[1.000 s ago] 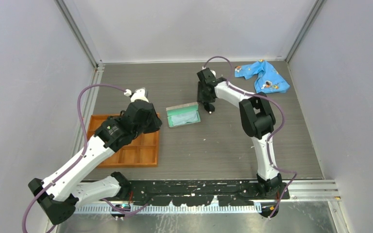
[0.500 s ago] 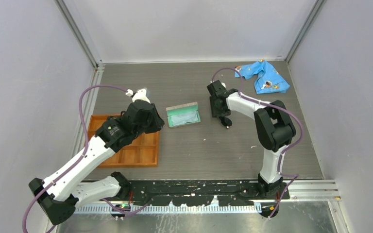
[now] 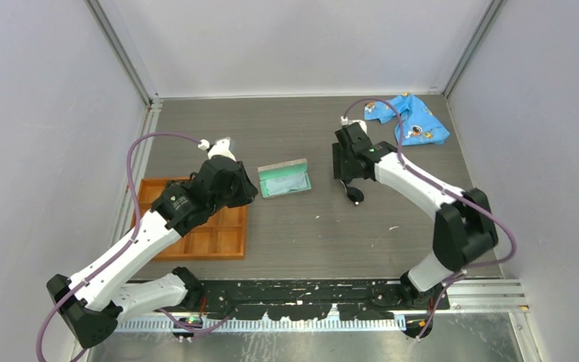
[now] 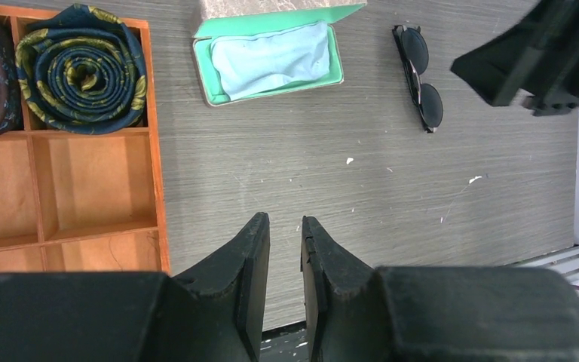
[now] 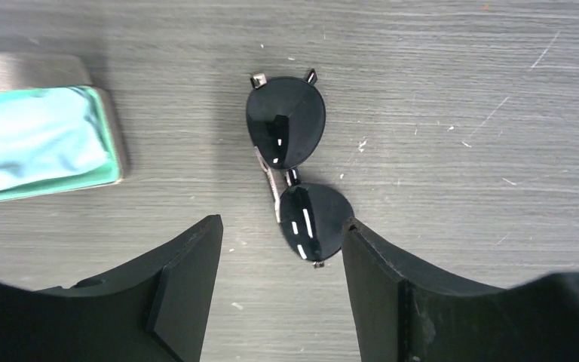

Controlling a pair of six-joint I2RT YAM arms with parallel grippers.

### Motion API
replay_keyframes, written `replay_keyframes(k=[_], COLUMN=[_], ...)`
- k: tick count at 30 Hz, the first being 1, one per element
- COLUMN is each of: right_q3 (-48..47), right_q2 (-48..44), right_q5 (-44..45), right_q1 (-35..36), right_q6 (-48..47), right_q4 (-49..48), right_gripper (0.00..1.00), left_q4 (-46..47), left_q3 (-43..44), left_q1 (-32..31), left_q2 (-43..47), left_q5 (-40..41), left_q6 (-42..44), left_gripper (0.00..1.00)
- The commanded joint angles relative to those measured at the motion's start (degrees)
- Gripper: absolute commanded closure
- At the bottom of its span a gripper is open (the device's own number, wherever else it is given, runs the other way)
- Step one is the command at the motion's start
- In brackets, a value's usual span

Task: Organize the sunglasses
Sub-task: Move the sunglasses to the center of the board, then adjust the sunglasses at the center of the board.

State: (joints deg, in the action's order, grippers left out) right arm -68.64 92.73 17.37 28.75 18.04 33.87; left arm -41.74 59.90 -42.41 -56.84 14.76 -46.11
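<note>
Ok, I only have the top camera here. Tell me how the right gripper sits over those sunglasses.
Observer: The right gripper is open and hovers above the sunglasses, not closed on them.
Operator: Say how they lie.
Observer: Flat on the table, and they look folded.
Operator: Check the case for me.
Observer: The case is open, with a pale blue cloth inside.
</note>
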Motion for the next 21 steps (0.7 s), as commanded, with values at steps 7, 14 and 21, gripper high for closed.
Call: replay_keyframes(k=[7, 14, 21], right_q3=[13.5, 16.6, 15.5], right_q2=[-8.3, -3.4, 1.5], right_q5=[-12.6, -15.8, -11.9], right_q1=[2.1, 2.6, 1.1], right_q6=[18.3, 20.2, 17.4], right_q4=[-12.6, -18.2, -16.1], right_gripper=[0.36, 0.36, 0.36], left_q4=[5.0, 4.7, 5.1], left_q3=[0.0, -0.2, -1.0], left_q1=[-0.2, -0.2, -0.2], left_q2=[-1.7, -1.6, -1.0], left_q5=[-0.7, -0.9, -1.2], left_q6=[0.6, 0.6, 0.6], left_gripper=[0.75, 0.75, 0.75])
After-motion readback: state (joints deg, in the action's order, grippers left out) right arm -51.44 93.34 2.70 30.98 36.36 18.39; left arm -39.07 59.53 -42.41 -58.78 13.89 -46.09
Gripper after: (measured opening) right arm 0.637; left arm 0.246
